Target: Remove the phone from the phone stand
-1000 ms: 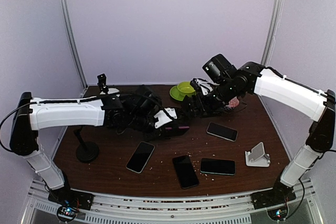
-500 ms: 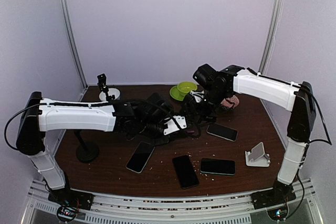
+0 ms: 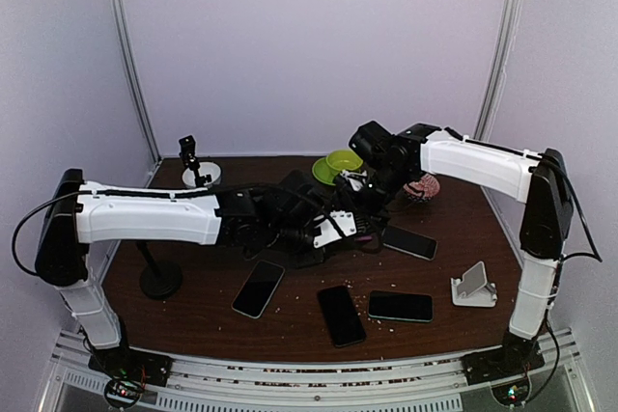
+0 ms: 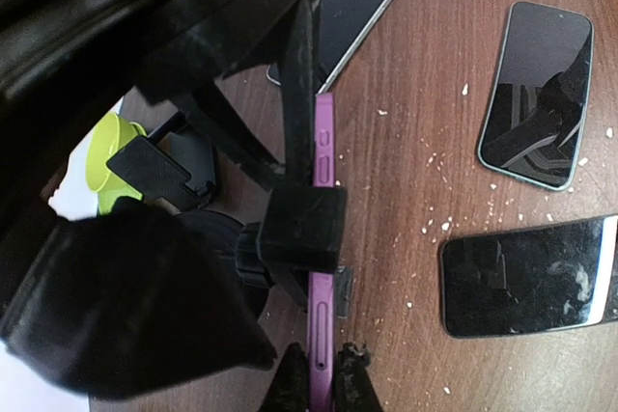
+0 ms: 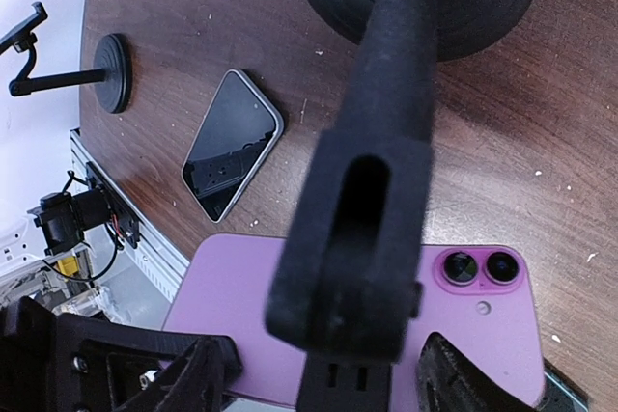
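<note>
Pinches the purple phone (image 4: 323, 156) by its thin edge between the fingers (image 4: 291, 385) of the left gripper (image 4: 322, 385), closed tight on it; straddles the arm (image 5: 381, 123) of the black phone stand (image 3: 338, 202) with the right gripper (image 5: 326, 373), its fingers (image 5: 198, 378) spread wide on either side and not visibly touching anything; finds the phone standing on edge, seated in the stand's clamp (image 4: 301, 231) over the brown table (image 4: 425, 113); shows the phone's back and twin lenses just behind that arm in the right wrist view; counts the grasp on the phone as made, and the bracing of the stand as not yet closed, by the look of it; leaves the main step undone, namely drawing the phone out of the clamp; calls, probably, for a firm hold on the stand before any pull; passes over the other phones (image 3: 258, 288) lying flat nearer the bases.
</note>
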Robot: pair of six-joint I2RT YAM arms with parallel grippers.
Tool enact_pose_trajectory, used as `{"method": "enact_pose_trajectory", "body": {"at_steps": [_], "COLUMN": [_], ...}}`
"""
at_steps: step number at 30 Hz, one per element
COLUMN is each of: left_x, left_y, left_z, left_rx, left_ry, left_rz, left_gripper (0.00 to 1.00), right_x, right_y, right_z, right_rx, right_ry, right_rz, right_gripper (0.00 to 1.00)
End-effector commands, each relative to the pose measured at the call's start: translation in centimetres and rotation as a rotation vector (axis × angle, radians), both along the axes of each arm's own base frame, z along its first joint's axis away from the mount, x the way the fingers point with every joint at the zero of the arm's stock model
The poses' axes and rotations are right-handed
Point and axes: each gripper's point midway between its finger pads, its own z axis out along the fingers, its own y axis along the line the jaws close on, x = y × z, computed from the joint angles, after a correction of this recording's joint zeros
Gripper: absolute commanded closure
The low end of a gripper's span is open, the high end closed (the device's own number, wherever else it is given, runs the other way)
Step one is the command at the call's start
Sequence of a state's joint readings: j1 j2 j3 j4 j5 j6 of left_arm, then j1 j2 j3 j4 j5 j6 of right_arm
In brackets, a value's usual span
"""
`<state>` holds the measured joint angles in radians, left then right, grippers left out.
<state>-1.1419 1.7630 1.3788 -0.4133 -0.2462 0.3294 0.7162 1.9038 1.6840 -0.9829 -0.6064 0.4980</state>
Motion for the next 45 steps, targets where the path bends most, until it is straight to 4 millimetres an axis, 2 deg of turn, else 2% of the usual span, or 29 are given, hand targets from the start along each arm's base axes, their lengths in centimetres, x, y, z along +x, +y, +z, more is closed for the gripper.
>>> {"method": "enact_pose_trajectory", "body": {"at_steps": [1, 13, 20, 27, 34, 39, 45], "left_x": [2.5, 2.6, 2.7, 2.8, 2.6, 2.3, 2.2], "left_y": [-3.0, -3.7, -3.9, -3.6, -3.0, -2.0, -0.5], "left_z": [6.8, 6.5, 6.2, 5.6, 6.1, 6.9, 7.1], "left_rx": [-0.197, -0.178, -0.164, -0.138, -0.142, -0.150, -0.150], "left_ry": [-0.150, -0.144, -0.143, -0.136, -0.131, -0.150, -0.159], "left_rz": [0.044, 0.042, 0.047, 0.067, 0.075, 0.068, 0.083], "left_gripper": [1.00, 1.00, 1.00, 1.00, 1.00, 1.00, 1.00], "right_x": [-0.1, -1.9, -3.3, -4.0, -4.6, -5.1, -5.5], "right_y": [-0.3, -1.9, -2.8, -2.9, -3.2, -3.6, -4.6], "right_z": [-0.9, -5.2, -7.2, -7.2, -5.5, -4.2, -4.3], "right_rx": [-0.022, -0.126, -0.176, -0.183, -0.157, -0.142, -0.149], "right_ry": [0.021, 0.088, 0.130, 0.146, 0.126, 0.101, 0.100], "right_rz": [-0.010, 0.013, 0.047, 0.064, 0.078, 0.104, 0.109], "right_gripper": [0.32, 0.47, 0.62, 0.83, 1.00, 1.00, 1.00]}}
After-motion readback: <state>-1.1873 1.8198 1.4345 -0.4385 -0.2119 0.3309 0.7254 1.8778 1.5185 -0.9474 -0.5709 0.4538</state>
